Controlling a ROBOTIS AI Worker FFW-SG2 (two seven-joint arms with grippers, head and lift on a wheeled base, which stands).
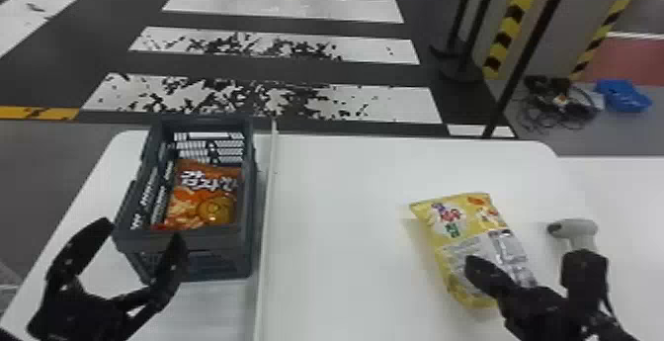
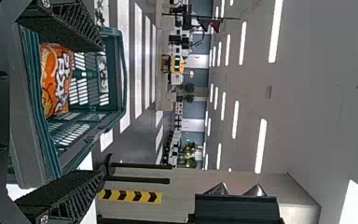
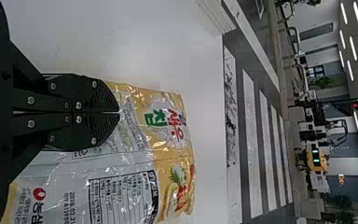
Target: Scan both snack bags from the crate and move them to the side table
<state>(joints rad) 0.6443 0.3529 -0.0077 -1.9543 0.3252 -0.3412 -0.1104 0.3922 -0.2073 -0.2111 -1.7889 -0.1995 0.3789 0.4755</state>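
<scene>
White table (image 1: 341, 206) gives you free room between grey plastic crate (image 1: 187, 241) and yellow snack bag (image 1: 444, 221); left gripper (image 1: 142, 231) is wide, right gripper (image 1: 470, 262) closed.

There are two snack bags: one orange (image 1: 202, 199), one yellow (image 1: 469, 246). One crate (image 1: 178, 242), one scanner (image 1: 575, 229) (a single one serving for both bags). The grippers come to two, the left gripper (image 1: 142, 230) and the right gripper (image 1: 472, 263), with two fingers apiece. Out on the floor in the head view, I count three black poles (image 1: 528, 53), two striped bands (image 1: 514, 14) in yellow and black, one heap of cables (image 1: 560, 103) and one blue bundle (image 1: 623, 95). How many tables (image 1: 341, 206) make up the white surface, I cannot tell.
</scene>
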